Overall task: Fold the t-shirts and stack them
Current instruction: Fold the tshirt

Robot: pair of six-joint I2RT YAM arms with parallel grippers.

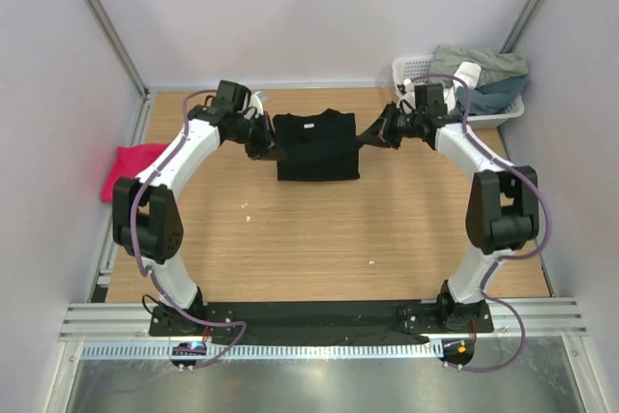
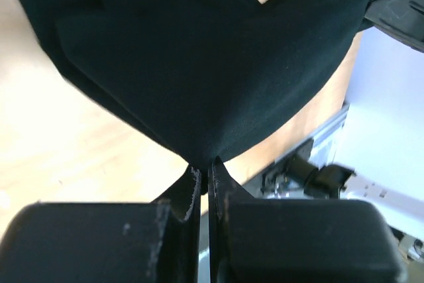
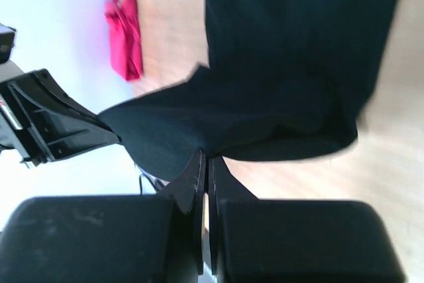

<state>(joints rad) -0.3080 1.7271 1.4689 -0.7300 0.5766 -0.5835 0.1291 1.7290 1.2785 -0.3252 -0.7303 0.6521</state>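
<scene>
The black t-shirt (image 1: pixel 317 145) lies partly folded on the wooden table, near the back middle. My left gripper (image 1: pixel 268 147) is shut on its left edge, and the cloth is pinched at the fingertips in the left wrist view (image 2: pixel 204 164). My right gripper (image 1: pixel 372 135) is shut on its right edge, and the cloth shows lifted and stretched in the right wrist view (image 3: pixel 207 157). The black t-shirt fills much of both wrist views (image 2: pixel 199 64) (image 3: pixel 291 51). The pink t-shirt (image 1: pixel 131 167) lies crumpled at the table's left edge and shows in the right wrist view (image 3: pixel 124 34).
A white latticed basket (image 1: pixel 418 71) with grey and teal clothes (image 1: pixel 484 70) stands at the back right corner. Grey walls close in the table on three sides. The arm bases stand at the near edge.
</scene>
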